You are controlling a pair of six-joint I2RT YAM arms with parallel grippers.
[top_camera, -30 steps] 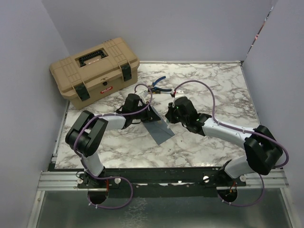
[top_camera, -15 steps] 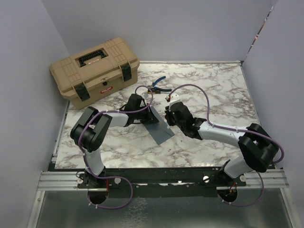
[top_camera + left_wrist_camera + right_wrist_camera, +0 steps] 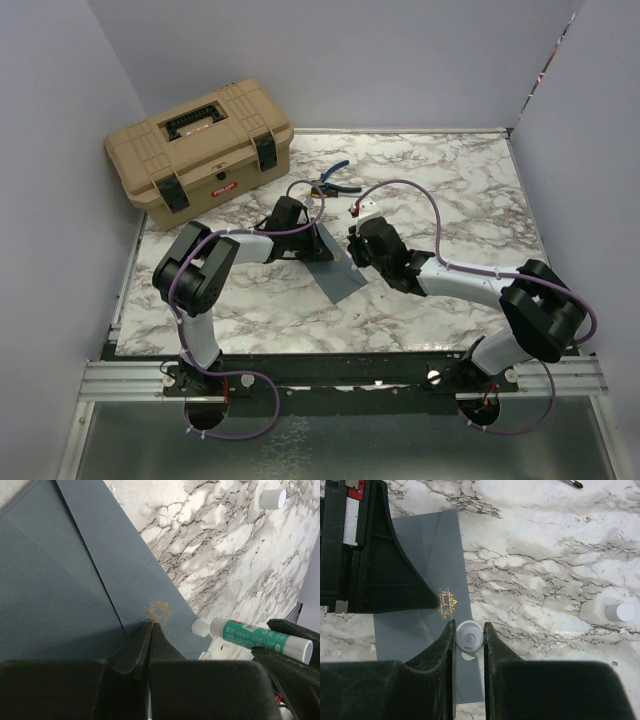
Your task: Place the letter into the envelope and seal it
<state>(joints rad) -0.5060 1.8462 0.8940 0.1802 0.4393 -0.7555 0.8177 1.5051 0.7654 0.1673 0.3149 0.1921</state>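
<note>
Left gripper (image 3: 151, 625): jaws fully shut, tips resting on the envelope (image 3: 60, 580) just beside its gold emblem (image 3: 159, 611); whether they pinch the paper or only press it down cannot be told. Right gripper (image 3: 469, 630): jaws closed narrowly on the glue stick (image 3: 255, 635), held near its rear end, with the white tip at the envelope's edge close to the emblem and to the left fingertips. The envelope lies flat on the marble table (image 3: 545, 555), between the two arms. The letter is not visible in any view, so it cannot be confirmed that it is inside. The stick's cap (image 3: 619, 612) stands well apart on the table. Likely hazards: (a) the tip sits at the very edge of the paper, so a stroke outward would smear glue on the table, and one inward could catch and buckle the sheet; (b) the envelope is held at a single point, so drag from the stick may pivot or slide it out from under the left tips; (c) the long overhang in front of the right jaws may let the stick tilt or slip under pressure; (d) glue laid this near the left fingertips could foul them or lift the paper with them.
</note>
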